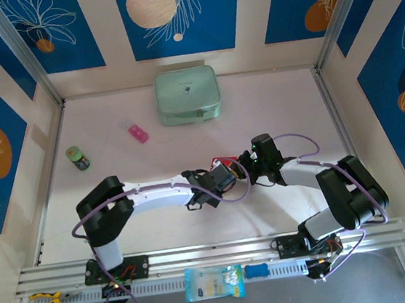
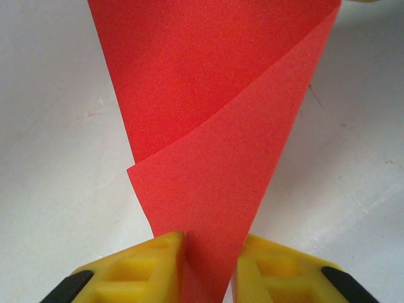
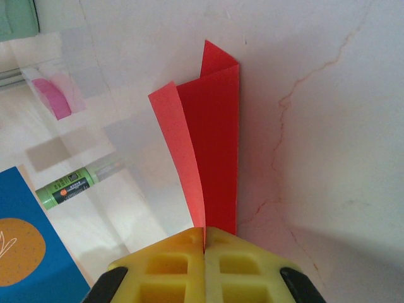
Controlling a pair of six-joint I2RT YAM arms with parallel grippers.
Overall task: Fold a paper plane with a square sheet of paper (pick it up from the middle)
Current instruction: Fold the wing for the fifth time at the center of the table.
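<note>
The square sheet of paper (image 1: pixel 222 158) is bright red and partly folded, held above the middle of the table between both grippers. In the left wrist view the sheet of paper (image 2: pixel 214 126) shows two overlapping layers that narrow to a point between the yellow fingers. My left gripper (image 2: pixel 210 243) (image 1: pixel 218 176) is partly open around that narrow end. In the right wrist view the sheet of paper (image 3: pixel 218 145) stands as an upright folded strip with one flap peeling off to the left. My right gripper (image 3: pixel 204 230) (image 1: pixel 243 163) is shut on its lower edge, jaws pressed together.
A pale green case (image 1: pixel 186 95) lies at the back of the table, with a small pink block (image 1: pixel 138 134) left of it. A green bottle (image 1: pixel 79 158) stands near the left wall. A blue packet (image 1: pixel 213 282) rests on the front rail.
</note>
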